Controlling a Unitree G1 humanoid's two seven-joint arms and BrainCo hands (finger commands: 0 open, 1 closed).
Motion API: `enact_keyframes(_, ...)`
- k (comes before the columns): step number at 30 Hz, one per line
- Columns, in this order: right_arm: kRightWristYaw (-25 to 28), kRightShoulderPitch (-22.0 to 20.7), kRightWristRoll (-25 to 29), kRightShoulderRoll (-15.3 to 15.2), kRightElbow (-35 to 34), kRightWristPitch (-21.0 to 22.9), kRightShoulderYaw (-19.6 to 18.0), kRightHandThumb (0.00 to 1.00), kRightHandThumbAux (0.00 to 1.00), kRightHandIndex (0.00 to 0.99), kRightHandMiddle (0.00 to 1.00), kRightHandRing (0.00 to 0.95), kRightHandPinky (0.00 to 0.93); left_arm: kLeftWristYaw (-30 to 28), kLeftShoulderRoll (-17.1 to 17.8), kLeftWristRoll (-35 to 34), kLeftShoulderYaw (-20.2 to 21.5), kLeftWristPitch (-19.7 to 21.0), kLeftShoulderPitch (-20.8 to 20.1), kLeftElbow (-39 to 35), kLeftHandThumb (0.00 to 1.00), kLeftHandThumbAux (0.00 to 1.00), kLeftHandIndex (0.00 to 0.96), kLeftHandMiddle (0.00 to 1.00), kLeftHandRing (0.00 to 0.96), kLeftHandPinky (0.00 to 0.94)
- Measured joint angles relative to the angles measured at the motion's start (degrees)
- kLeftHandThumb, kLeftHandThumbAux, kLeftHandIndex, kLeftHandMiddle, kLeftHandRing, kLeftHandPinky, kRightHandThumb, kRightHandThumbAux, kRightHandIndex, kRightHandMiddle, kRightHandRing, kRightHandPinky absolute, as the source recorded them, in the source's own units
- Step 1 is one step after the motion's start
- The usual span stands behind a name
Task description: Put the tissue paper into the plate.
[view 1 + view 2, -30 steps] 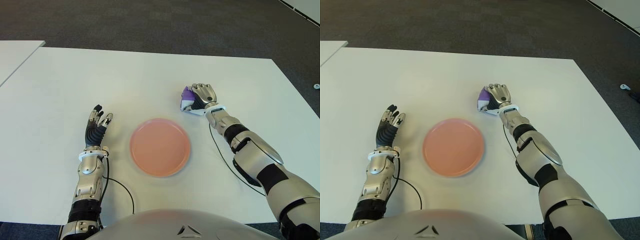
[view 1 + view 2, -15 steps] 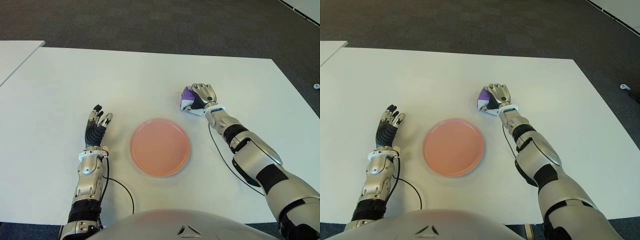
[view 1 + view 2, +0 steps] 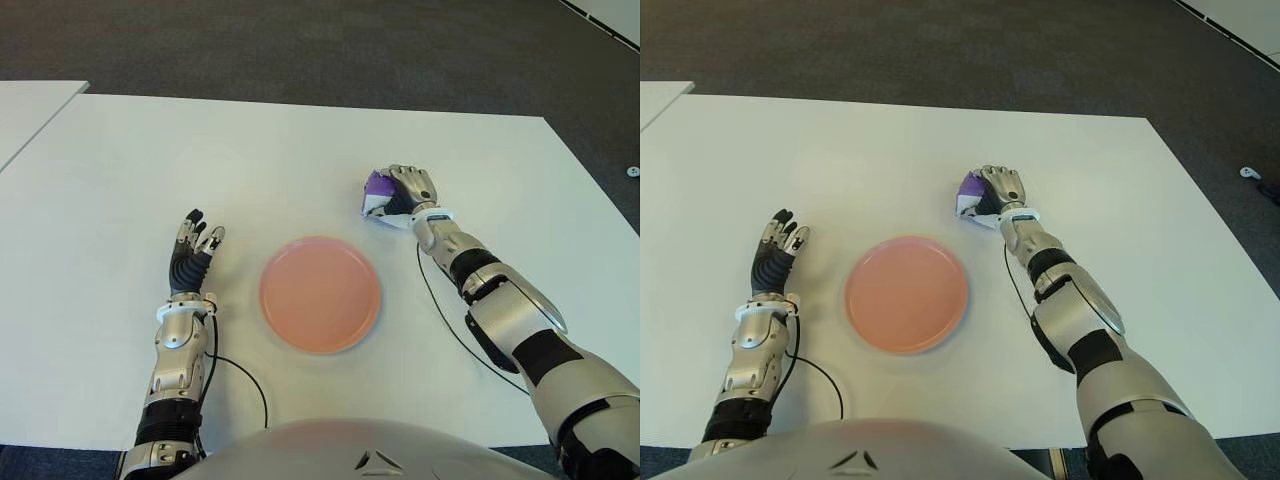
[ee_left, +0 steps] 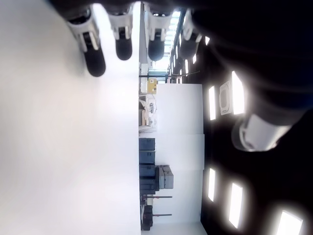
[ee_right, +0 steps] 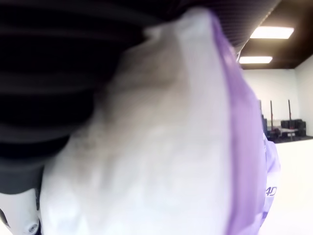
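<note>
White table (image 3: pixel 300 150) spans the view; pink plate (image 3: pixel 320 294) sits near the robot's front edge, bare inside. Left hand (image 3: pixel 193 256) shows to the left of the plate, fingers spread and relaxed, holding nothing; whether it touches the table cannot be told. Right hand (image 3: pixel 408 190) lies beyond and to the right of the plate, fingers curled around the tissue paper pack (image 3: pixel 377 194), a small white packet in purple wrapping. In the right wrist view the pack (image 5: pixel 161 142) fills the frame, pressed against the dark palm. Handling, as a judgement: light, soft, crushable, with a slick film wrapper that may slide in a loose hold; a wrap across the broad sides, as now, looks better than a pinch at a corner. No fragility worry, a short drop into the plate should do no harm. Against the frame a second earlier: the right hand has shifted slightly and the pack appears tipped up a little, more purple showing toward the plate side, suggesting the lift is beginning. Plate and left hand unchanged.
</note>
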Motion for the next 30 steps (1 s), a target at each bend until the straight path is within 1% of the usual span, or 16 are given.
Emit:
enact_keyframes(3, 1.38, 0.36, 1.97, -0.47, -0.34, -3.56, -2.55, 0.708, 0.713, 0.442, 0.772, 0.76, 0.691, -0.52, 0.24, -0.13, 0.03, -0.39, 0.0, 0.52, 0.0, 0.536, 0.0, 0.0, 0.0, 0.0)
enact_keyframes(6, 1.71, 1.38, 3.7, -1.21, -2.21, -7.4, -4.85, 0.708, 0.714, 0.441, 0.787, 0.781, 0.732, -0.78, 0.3, -0.16, 0.05, -0.73, 0.0, 0.81, 0.0, 0.536, 0.0, 0.0, 0.0, 0.0)
enact_keyframes(7, 1.89, 2.25, 4.39, -1.8, -3.82, -9.19, -5.93, 0.708, 0.714, 0.441, 0.792, 0.788, 0.746, -0.82, 0.31, -0.17, 0.07, -0.81, 0.02, 0.91, 0.0, 0.537, 0.0, 0.0, 0.0, 0.0)
enact_keyframes(9, 2.75, 3.82, 5.41, -2.62, -7.59, -11.41, -7.24, 0.709, 0.714, 0.441, 0.805, 0.804, 0.771, -0.86, 0.35, -0.22, 0.09, -0.89, -0.01, 0.91, 0.0, 0.541, 0.0, 0.0, 0.0, 0.0)
enact_keyframes(12, 4.8, 6.37, 6.47, -3.3, -14.54, -13.24, -8.94, 0.71, 0.713, 0.441, 0.827, 0.829, 0.803, -0.86, 0.37, -0.27, 0.1, -1.05, -0.16, 0.85, 0.0, 0.546, 0.0, 0.0, 0.0, 0.0)
enact_keyframes(17, 8.32, 9.3, 8.2, -3.69, -26.11, -13.37, -11.5, 0.712, 0.714, 0.44, 0.85, 0.853, 0.827, -0.86, 0.37, -0.27, 0.07, -1.39, -0.4, 0.58, 0.0, 0.552, 0.0, 0.0, 0.0, 0.0)
enact_keyframes(22, 11.75, 12.53, 10.78, -3.67, -38.33, -13.21, -14.16, 0.712, 0.714, 0.44, 0.852, 0.852, 0.823, -0.86, 0.36, -0.27, 0.0, -1.38, -0.53, 0.37, 0.0, 0.555, 0.0, 0.0, 0.0, 0.0)
enact_keyframes(26, 14.24, 16.18, 13.45, -2.97, -48.37, -13.19, -15.7, 0.712, 0.715, 0.44, 0.845, 0.842, 0.812, -0.86, 0.36, -0.27, -0.05, -1.27, -0.52, 0.32, 0.0, 0.556, 0.0, 0.0, 0.0, 0.0)
enact_keyframes(30, 17.33, 20.87, 15.87, -1.89, -57.92, -13.11, -15.92, 0.712, 0.715, 0.44, 0.842, 0.839, 0.813, -0.88, 0.36, -0.27, -0.16, -0.88, -0.49, 0.32, 0.0, 0.551, 0.0, 0.0, 0.0, 0.0)
